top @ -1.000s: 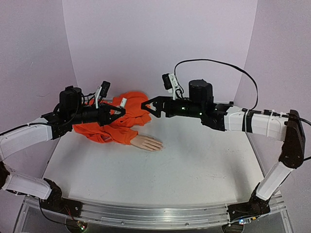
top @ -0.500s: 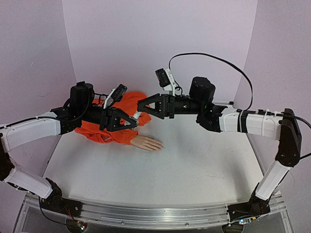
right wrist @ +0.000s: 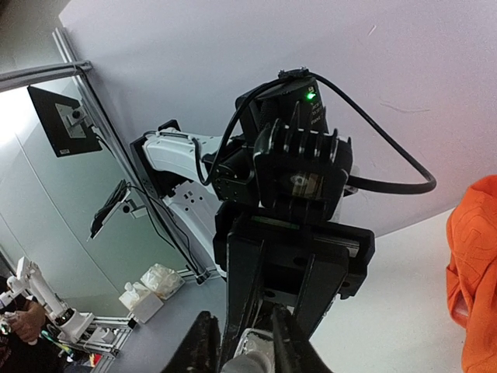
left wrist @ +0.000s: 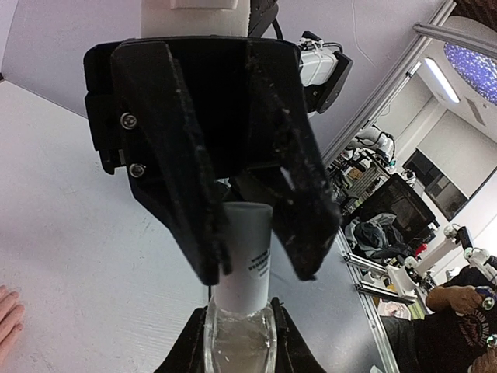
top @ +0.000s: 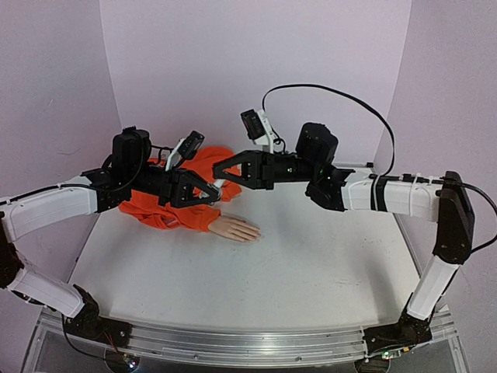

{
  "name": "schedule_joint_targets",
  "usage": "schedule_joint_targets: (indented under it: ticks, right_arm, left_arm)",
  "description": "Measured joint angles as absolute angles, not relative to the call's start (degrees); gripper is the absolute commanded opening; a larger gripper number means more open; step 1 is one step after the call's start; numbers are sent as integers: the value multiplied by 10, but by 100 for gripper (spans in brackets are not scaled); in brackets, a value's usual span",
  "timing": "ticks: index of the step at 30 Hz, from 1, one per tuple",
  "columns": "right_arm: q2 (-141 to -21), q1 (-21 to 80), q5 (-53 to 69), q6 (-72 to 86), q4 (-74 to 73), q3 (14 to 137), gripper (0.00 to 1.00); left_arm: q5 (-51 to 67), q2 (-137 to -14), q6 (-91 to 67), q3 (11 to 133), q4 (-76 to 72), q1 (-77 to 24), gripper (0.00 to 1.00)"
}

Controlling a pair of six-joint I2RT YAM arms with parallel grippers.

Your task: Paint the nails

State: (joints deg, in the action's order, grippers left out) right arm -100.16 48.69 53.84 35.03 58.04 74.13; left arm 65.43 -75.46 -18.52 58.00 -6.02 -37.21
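Fingers of the left gripper (left wrist: 237, 351) are pinched on the clear body of a small bottle (left wrist: 237, 332), holding it upright in the air. The right gripper (left wrist: 256, 272) has its black fingers narrowed onto the bottle's white cap (left wrist: 247, 233), one on each side and, as far as the left wrist view shows, not both touching it. The bottle looks light, stiff and smooth. It probably slips easily and would crack if dropped, so the hold low on the glass and a closed grip across the cap's round sides would seem sound for twisting it open. Below and well apart from both grippers, the nails (top: 255, 231) sit at the fingertips of the pale mannequin hand (top: 234, 228). The hand lies flat on the table (top: 311, 264) and pokes out of an orange sleeve (top: 182, 214). The hand looks rigid and light, and it may slide under a brush. The nails are tiny targets that call for a soft, steady touch from above rather than any grip. The sleeve is soft cloth and would not anchor the hand. A few lines of small black print run along the cap, too small to read, and no brand can be made out anywhere.
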Motion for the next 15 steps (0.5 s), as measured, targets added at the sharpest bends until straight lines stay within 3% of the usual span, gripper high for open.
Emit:
schedule_joint_targets:
  ticks: [7, 12, 15]
  right_arm:
    - [-1006, 489, 540, 358, 585, 742, 0]
    - [-1009, 488, 528, 359, 587, 742, 0]
    - [-1011, 486, 496, 360, 589, 742, 0]
  left_arm:
    - [654, -755, -185, 581, -60, -372, 0]
    - [625, -752, -174, 581, -59, -372, 0]
    - [543, -735, -148, 575, -54, -376, 0]
